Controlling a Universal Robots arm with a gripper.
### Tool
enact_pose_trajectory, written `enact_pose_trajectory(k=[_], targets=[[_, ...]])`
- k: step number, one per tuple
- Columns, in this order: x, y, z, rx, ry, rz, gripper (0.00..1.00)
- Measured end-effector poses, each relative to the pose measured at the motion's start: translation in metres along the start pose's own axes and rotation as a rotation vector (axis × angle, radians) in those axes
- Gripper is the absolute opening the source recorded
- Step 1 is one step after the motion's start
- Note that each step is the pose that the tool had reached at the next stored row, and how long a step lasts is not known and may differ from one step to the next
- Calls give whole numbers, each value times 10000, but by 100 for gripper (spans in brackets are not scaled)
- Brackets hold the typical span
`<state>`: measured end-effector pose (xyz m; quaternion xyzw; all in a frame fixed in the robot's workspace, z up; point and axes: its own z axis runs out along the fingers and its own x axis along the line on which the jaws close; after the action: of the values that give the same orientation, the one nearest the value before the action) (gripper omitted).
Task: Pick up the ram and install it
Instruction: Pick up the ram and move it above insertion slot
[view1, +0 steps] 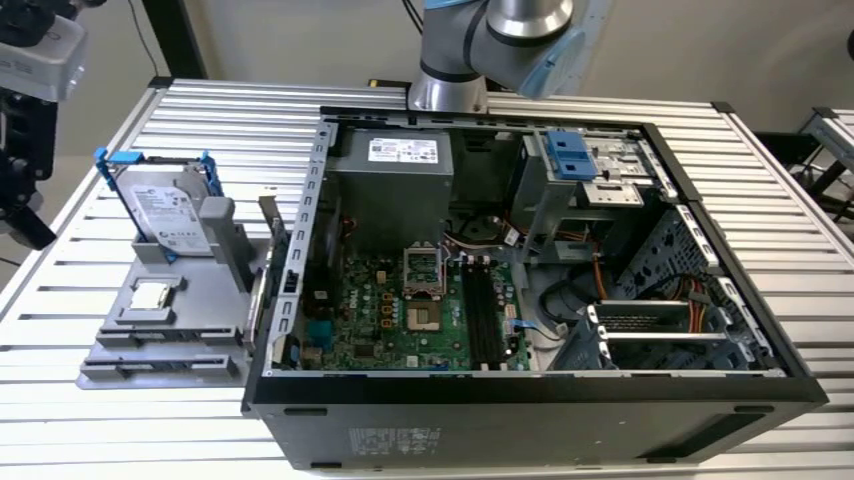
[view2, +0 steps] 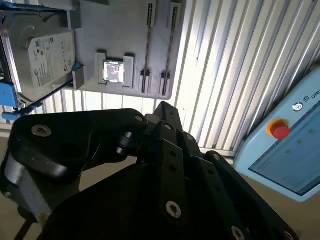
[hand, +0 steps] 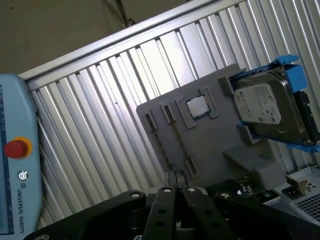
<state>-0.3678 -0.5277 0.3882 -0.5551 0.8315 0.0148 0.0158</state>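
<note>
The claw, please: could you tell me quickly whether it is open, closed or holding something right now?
Claw: closed, with nothing visible between its fingertips in both wrist views.

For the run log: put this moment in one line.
tool shut, nothing gripped | clear of grey slotted fixture plate | silver hard drive in blue bracket on plate | square silver chip on plate

The hard drive (view1: 167, 215) is silver with a blue bracket (view1: 118, 158), the tray (view1: 187, 345) grey, the ribbed table (view1: 80, 310) silvery, the motherboard (view1: 380, 330) green, the gripper (hand: 175, 180) black.
</note>
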Motion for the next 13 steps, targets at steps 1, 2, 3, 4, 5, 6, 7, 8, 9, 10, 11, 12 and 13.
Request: enact_pose_trajectory(k=[1,2,3,4,5,6,7,8,9,10,11,12,13], targets=[[-1,0,2,-6,-1,-156,0],[-3,1,1,-13,2,-307,0],[-5,2,2,-20,5,-462,0],[-6,3,3,-26,5,-606,0],[-8,3,4,-33,6,-764,0],[-10,4,5,-40,8,-922,0],[-12,4,5,-47,10,-1075,0],[-13,5,7,-52,9,-1227,0],[-15,6,8,-59,11,-1389,0],[-18,7,9,-66,13,-1537,0],[-20,8,10,-71,14,-1692,0],[-22,9,13,-76,13,-1839,0],[-25,10,14,-81,15,-1984,0]])
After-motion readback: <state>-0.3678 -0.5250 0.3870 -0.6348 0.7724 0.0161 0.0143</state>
